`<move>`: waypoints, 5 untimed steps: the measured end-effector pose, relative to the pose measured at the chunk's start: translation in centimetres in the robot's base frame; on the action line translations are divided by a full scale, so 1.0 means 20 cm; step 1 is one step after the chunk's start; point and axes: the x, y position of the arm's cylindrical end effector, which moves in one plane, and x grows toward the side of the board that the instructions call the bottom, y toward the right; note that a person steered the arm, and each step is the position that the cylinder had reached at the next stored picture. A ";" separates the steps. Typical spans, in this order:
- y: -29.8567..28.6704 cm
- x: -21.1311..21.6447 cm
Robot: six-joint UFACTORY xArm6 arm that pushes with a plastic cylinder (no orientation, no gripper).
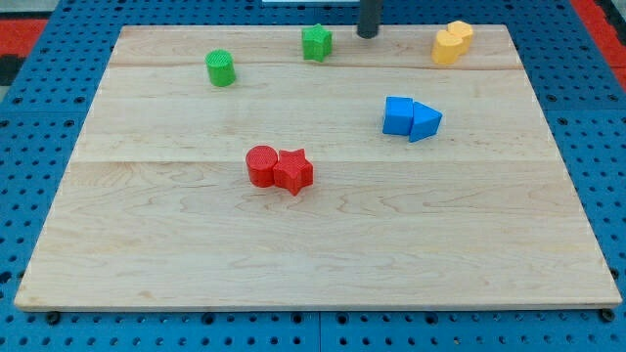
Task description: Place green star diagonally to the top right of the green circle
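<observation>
my tip point(368, 35) sits at the far edge of the surface point(323, 254), just right of green star point(316, 42). Green circle point(221, 68) is left of the star, slightly nearer (rod only, no jaws to report).

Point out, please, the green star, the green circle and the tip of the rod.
green star point(316, 42), camera view, middle of its top face.
green circle point(221, 67), camera view, its round top and side.
my tip point(367, 34), camera view, the rod's very end.
</observation>
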 end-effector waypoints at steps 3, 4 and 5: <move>-0.56 0.09; -0.52 0.09; -0.41 0.09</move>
